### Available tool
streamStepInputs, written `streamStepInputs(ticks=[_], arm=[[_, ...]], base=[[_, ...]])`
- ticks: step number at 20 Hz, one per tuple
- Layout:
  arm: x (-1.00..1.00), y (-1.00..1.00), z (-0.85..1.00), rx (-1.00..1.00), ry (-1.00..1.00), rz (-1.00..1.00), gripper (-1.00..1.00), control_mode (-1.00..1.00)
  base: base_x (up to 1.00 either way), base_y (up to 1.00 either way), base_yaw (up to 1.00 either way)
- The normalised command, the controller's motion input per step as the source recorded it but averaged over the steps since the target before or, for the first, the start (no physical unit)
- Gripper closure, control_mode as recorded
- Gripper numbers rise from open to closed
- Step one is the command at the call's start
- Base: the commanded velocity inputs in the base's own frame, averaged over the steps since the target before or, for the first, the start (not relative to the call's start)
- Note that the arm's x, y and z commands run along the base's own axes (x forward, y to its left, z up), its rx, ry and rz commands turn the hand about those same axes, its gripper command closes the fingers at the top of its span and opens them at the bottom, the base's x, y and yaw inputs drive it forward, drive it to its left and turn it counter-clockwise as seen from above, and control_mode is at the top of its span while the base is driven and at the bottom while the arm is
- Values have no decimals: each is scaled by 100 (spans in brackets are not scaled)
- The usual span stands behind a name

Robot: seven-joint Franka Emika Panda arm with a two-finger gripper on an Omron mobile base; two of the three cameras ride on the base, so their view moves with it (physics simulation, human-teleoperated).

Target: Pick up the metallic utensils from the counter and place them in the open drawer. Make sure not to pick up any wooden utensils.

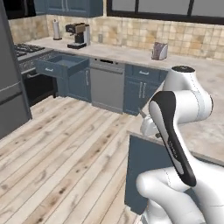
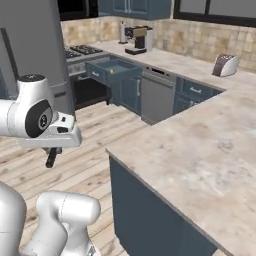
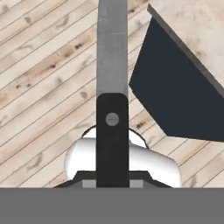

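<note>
Drawer (image 2: 114, 71) stands open across the kitchen, a yellow item inside, while the end effector (image 2: 51, 158) pinches a knife (image 3: 112, 48) above the floor (image 1: 65, 148).

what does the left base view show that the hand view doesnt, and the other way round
Left base view, not hand view: the open drawer beside the stove, plus the coffee machine, toaster and dishwasher along the far wall.
Hand view, not left base view: the black-handled utensil up close, with its round rivet and flat grey blade, carried above the floor.
Both: the plank floor, and a corner of the pale marbled counter over its dark blue base.
</note>
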Motion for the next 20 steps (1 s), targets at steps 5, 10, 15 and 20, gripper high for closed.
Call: streamStepInputs(ticks=[5,10,15,20], arm=[[0,0,0,0,0,0,100,100],[0,0,0,0,0,0,100,100],[0,0,0,0,0,0,100,100],[0,0,0,0,0,0,100,100]], base=[[48,86,-48],[57,75,-54],[49,83,-66],[34,62,-56]])
